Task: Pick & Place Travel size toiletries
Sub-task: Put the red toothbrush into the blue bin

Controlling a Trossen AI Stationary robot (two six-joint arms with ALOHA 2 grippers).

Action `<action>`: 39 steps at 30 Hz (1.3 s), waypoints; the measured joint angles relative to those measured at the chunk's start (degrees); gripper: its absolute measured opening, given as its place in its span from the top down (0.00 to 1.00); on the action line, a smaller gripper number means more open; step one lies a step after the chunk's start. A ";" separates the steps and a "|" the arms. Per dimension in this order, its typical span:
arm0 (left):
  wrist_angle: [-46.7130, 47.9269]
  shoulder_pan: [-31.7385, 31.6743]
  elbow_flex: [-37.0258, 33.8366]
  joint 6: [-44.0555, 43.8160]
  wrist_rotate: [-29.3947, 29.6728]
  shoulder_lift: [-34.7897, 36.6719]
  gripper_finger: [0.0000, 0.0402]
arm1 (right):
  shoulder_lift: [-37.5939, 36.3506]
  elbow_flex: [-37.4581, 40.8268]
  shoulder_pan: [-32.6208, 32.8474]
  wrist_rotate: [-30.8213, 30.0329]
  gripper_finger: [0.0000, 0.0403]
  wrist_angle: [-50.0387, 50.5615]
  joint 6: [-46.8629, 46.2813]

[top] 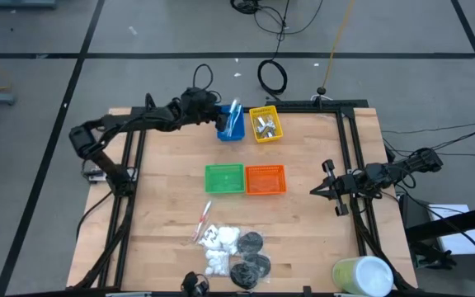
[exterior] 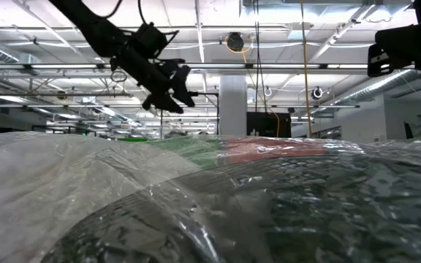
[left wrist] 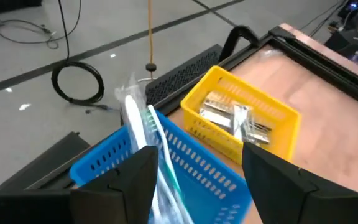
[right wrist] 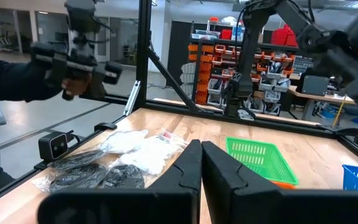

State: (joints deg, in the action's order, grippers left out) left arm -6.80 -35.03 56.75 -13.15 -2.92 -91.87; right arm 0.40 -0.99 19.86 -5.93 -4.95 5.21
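Note:
Thin toothbrush-like sticks in clear wrap [left wrist: 143, 134] stand slanting in the blue bin [left wrist: 194, 165], their upper ends leaning out over its rim. My left gripper [left wrist: 197, 180] hangs open just above this bin [top: 230, 124], with the sticks between its fingers and apart from them. Silvery tubes [left wrist: 238, 118] lie in the yellow bin [top: 266, 124]. More toiletries lie near the front edge: white pads [top: 221, 239], black discs [top: 250, 257] and a wrapped stick [top: 202, 221]. My right gripper [top: 313, 190] waits shut at the table's right side.
A green bin [top: 224, 178] and an orange bin [top: 265, 179] stand side by side at mid-table. A large pale green-white cylinder [top: 361, 276] stands at the near right corner. A black frame rail [top: 349, 157] runs along the table's right side. Crinkled clear plastic [exterior: 210, 204] fills the lower half of the low view.

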 joint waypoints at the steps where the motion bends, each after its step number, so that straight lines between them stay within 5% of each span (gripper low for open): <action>1: 1.85 0.26 0.01 -0.02 -0.03 1.25 0.43 | 0.00 -0.02 0.02 0.00 1.00 0.00 0.00; 10: 28.43 9.02 0.02 0.44 -0.06 11.53 0.43 | -0.02 -0.02 0.02 0.00 1.00 0.00 0.00; 19: 46.24 30.16 0.01 -11.52 0.82 15.02 0.43 | -0.02 -0.01 0.00 0.00 1.00 0.00 0.00; 30: 45.69 59.79 0.04 -36.84 17.70 10.55 0.43 | 0.04 -0.02 0.02 0.00 1.00 -0.37 0.00; 39: 45.78 64.81 0.02 -53.63 20.70 -1.81 0.43 | 0.11 -0.02 0.00 0.00 1.00 -0.44 0.00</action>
State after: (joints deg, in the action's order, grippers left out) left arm 38.98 29.78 56.77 -66.77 17.78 -93.67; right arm 0.51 -1.02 19.86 -5.93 -5.39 5.21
